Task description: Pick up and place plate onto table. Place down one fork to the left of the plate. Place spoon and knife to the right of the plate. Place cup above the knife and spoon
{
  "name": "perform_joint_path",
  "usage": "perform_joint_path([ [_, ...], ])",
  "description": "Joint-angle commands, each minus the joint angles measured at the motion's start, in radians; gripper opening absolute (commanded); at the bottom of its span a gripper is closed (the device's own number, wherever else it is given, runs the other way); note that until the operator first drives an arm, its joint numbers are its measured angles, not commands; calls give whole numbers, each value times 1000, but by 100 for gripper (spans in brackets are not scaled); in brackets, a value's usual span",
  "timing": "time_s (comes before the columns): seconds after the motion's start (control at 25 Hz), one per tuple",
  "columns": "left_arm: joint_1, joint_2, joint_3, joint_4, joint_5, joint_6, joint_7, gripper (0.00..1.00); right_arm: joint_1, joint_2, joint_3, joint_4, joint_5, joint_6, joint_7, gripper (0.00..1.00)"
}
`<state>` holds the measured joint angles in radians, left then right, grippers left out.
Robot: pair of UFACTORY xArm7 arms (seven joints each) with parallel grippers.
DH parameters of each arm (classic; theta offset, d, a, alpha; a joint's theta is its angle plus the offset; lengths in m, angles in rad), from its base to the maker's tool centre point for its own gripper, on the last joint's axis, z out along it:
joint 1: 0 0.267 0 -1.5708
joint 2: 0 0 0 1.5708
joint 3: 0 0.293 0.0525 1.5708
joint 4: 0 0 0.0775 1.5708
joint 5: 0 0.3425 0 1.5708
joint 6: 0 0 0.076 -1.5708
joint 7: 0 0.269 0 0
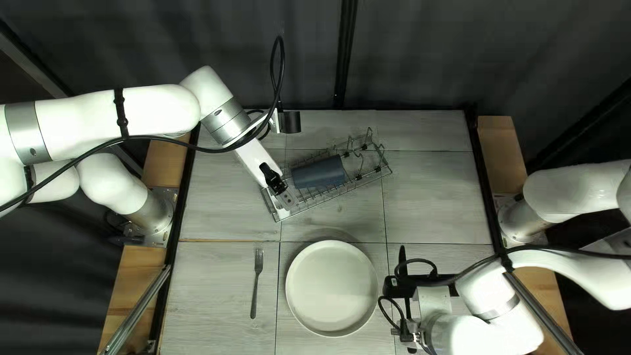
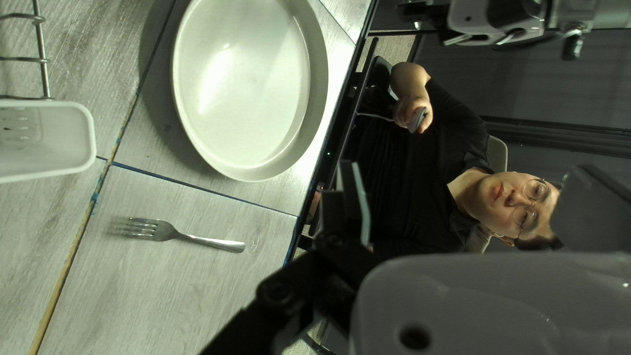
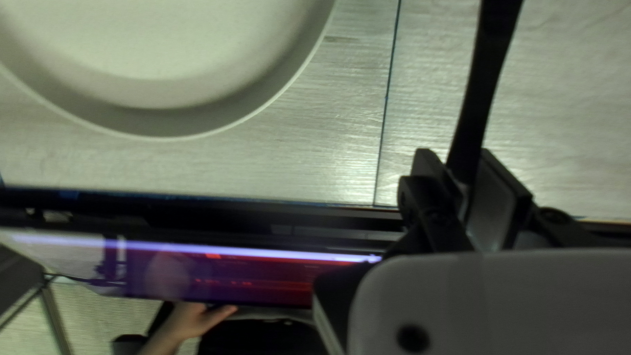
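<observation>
Right gripper (image 1: 408, 329) closed on dark utensil (image 3: 478, 105), knife or spoon, cannot tell which. Just left, plate (image 1: 332, 288) on table (image 1: 210, 296); fork (image 1: 257, 283) left of plate. Farther back, left gripper (image 1: 282, 192), jaws wide open, at wire rack's (image 1: 342, 196) left end; dark blue cup (image 1: 320, 172) on its side in rack.

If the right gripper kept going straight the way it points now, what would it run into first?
Probably the tabletop beside the plate. The right gripper holds a dark utensil, which would likely touch first; the remaining height is unclear.
</observation>
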<state>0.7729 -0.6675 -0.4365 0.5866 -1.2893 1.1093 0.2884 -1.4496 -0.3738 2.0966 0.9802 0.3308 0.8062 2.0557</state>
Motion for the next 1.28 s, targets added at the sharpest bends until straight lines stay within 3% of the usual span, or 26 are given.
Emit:
perform_joint_path([
  [0.04, 0, 0, 0, 0, 0, 0, 0, 100, -47, -15, 55, -80, 84, -121, -50, 0],
  [0.2, 0, 0, 0, 0, 0, 0, 0, 100, -123, -17, 129, -123, 157, -202, -176, 0],
  [0.4, 0, 0, 0, 0, 0, 0, 0, 100, -175, 1, 162, -157, 201, -243, -279, 0],
  [1.0, 0, 0, 0, 0, 0, 0, 0, 100, -216, 16, 178, -213, 235, -295, -361, 0],
  [1.04, 0, 0, 0, 0, 0, 0, 0, 100, -218, 17, 179, -215, 236, -297, -365, 6],
  [1.16, 0, 0, 0, 0, 0, 0, 0, 100, -240, 17, 199, -231, 263, -315, -400, 8],
  [1.2, 0, 0, 0, 0, 0, 0, 0, 100, -244, 17, 202, -230, 266, -315, -405, 19],
  [1.24, 0, 0, 0, 0, 0, 0, 0, 100, -243, 16, 200, -226, 263, -311, -404, 76],
  [1.28, 0, 0, 0, 0, 0, 0, 0, 100, -235, 21, 188, -223, 249, -302, -393, 100],
])
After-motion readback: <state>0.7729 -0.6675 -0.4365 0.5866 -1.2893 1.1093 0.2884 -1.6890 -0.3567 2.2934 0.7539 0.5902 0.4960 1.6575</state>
